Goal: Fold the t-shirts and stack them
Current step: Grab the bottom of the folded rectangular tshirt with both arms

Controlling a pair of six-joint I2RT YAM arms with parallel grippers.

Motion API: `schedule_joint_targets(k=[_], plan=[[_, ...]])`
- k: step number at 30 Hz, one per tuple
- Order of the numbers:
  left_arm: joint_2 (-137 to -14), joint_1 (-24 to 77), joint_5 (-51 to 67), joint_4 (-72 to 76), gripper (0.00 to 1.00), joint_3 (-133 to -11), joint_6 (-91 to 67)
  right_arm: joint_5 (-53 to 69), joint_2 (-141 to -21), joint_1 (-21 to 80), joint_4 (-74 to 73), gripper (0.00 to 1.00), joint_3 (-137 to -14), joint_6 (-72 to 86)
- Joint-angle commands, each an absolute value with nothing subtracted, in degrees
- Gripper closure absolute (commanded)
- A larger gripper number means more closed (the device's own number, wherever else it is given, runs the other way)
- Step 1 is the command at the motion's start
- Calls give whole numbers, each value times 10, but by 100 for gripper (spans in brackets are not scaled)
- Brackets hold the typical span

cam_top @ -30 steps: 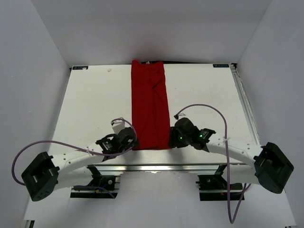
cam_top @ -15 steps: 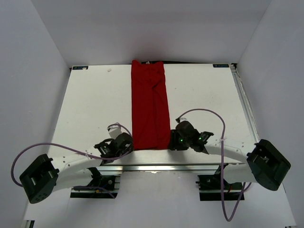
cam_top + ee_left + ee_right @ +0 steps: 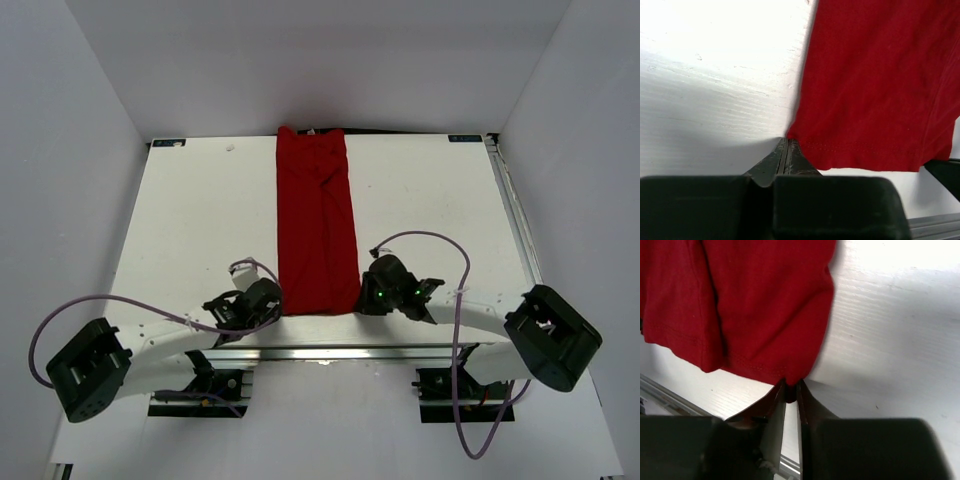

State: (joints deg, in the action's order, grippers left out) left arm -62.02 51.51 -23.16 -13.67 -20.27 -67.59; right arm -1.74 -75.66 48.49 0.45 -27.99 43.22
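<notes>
One bright red t-shirt [image 3: 316, 220] lies folded into a long narrow strip down the middle of the white table [image 3: 180, 220], with its hem toward the arms. My left gripper [image 3: 274, 306] sits at the near left hem corner. In the left wrist view its fingers [image 3: 787, 142] are pressed together, their tips meeting that corner of the t-shirt [image 3: 875, 90]. My right gripper [image 3: 362, 300] is at the near right corner. In the right wrist view the right gripper [image 3: 790, 390] is pinching a small tuck of the t-shirt [image 3: 765, 305] between its fingertips.
An aluminium rail [image 3: 330, 352] runs along the table's near edge just behind both grippers. Purple cables [image 3: 130, 305] loop from each arm. White walls enclose the table on three sides, and a metal strip [image 3: 515, 220] lines its right edge.
Both grippers have closed from open. The left one slid slightly nearer to the shirt's near left corner. The shirt itself has not shifted.
</notes>
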Motion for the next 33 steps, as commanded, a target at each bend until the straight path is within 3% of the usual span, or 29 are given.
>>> schedule_joint_targets(k=[1,3,15,23,26,33], plan=[[-641,516,-237,-136,100,-226,-667,-32,-780,483,5,91,-272,430],[-649,516,-237,-153,100,-237,-656,-31,-776,481,2,100,-274,428],[-505,519,-228,-257,100,-216,-657,26,-652,506,-100,100,-252,412],[-526,670,-261,-258,100,-222,-743,22,-604,574,-176,100,-267,440],[-556,722,-311,-302,100,-264,-773,12,-563,584,-211,100,-274,447],[-578,727,-445,-445,100,-420,-763,-47,-561,584,-305,100,-397,411]])
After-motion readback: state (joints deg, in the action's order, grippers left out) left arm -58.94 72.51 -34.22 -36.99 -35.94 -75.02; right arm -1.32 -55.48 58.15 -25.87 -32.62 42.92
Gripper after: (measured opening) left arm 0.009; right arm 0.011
